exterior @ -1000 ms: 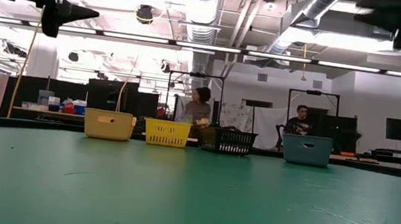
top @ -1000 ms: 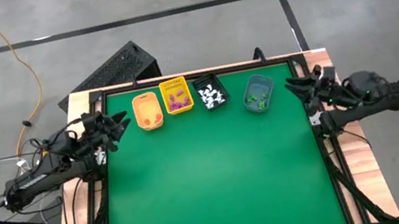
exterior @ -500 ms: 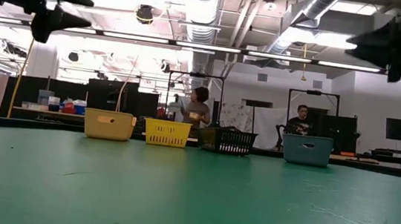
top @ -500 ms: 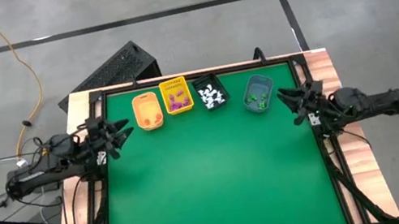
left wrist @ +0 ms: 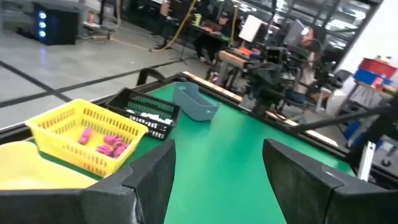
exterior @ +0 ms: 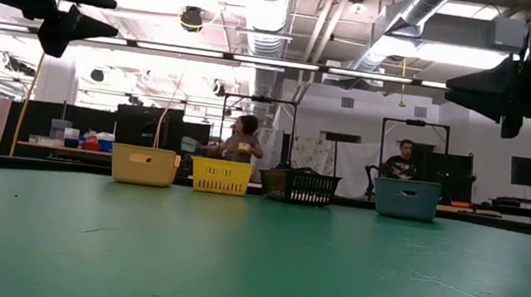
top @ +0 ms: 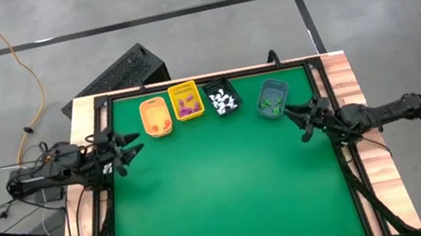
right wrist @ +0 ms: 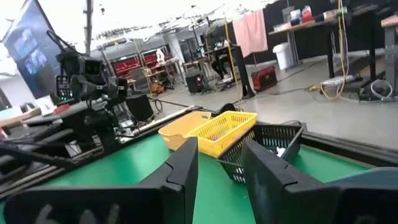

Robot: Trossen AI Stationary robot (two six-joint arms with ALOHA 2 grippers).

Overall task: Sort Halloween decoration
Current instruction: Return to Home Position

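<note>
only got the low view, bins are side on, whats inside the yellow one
Observer: The yellow bin holds pink trinkets.
Operator: and the black one beside it
Observer: The black bin holds white trinkets.
Operator: grippers carrying anything
Observer: No. The left gripper and the right gripper are both open, with nothing between the fingers.
</note>
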